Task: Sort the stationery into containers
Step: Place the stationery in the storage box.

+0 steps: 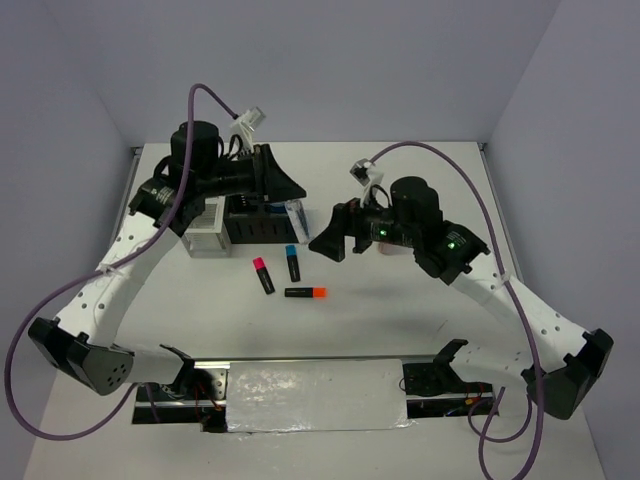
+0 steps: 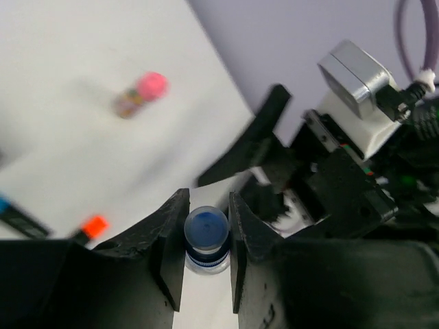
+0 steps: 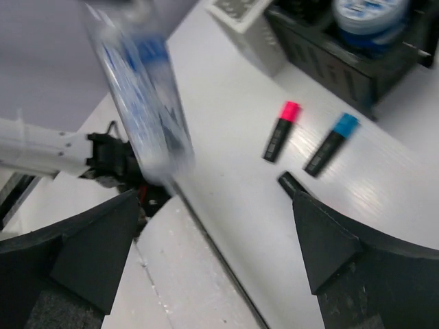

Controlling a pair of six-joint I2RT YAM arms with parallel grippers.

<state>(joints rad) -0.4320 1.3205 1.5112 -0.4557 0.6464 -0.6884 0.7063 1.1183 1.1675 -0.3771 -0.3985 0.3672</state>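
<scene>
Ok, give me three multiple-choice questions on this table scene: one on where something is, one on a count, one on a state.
1. Where is the round blue-white roll? A) in the black slatted organizer B) held in mid-air C) in the right jaws
2. How many short black highlighters lie on the white table? A) one B) three C) five
3. What are the left jaws doing? A) open, empty B) shut on the clear blue-capped bottle C) shut on that roll

1 A: the right wrist view shows it inside the organizer.
2 B: pink-capped, blue-capped and orange-capped ones lie there.
3 B: both jaws press the bottle's cap.
</scene>
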